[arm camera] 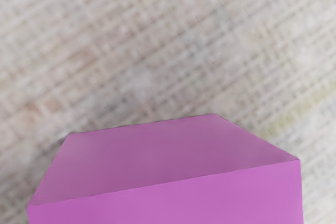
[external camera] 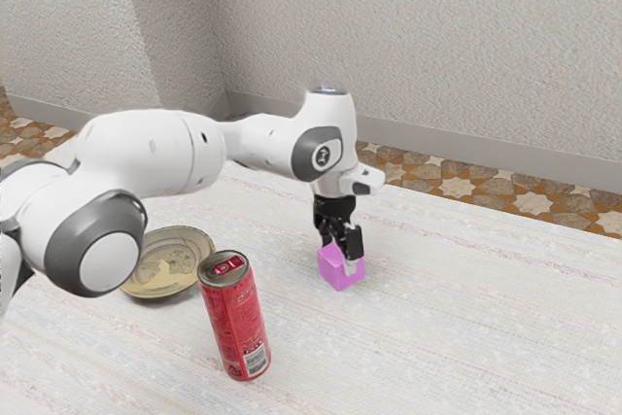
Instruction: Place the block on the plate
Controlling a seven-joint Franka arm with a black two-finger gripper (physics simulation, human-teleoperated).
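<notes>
In the exterior view my gripper (external camera: pixel 342 252) is down at the pink-purple block (external camera: pixel 333 270), overlapping its upper part and the side facing the camera. Whether the block is gripped, and whether it touches the table, I cannot tell. The wrist view has the block (arm camera: pixel 168 163) large at its lower edge, close under my hand, with one broad face and part of another in sight. A round yellowish plate (external camera: pixel 160 284) lies on the table toward the exterior view's left, apart from the block and partly hidden by my arm.
A red can (external camera: pixel 233 323) stands on the pale, streaked table (external camera: pixel 437 337), between the plate and the block as the exterior view shows them, but closer to the camera. Beyond the table's far edge are a patterned floor (external camera: pixel 466 187) and a textured wall (external camera: pixel 437 46).
</notes>
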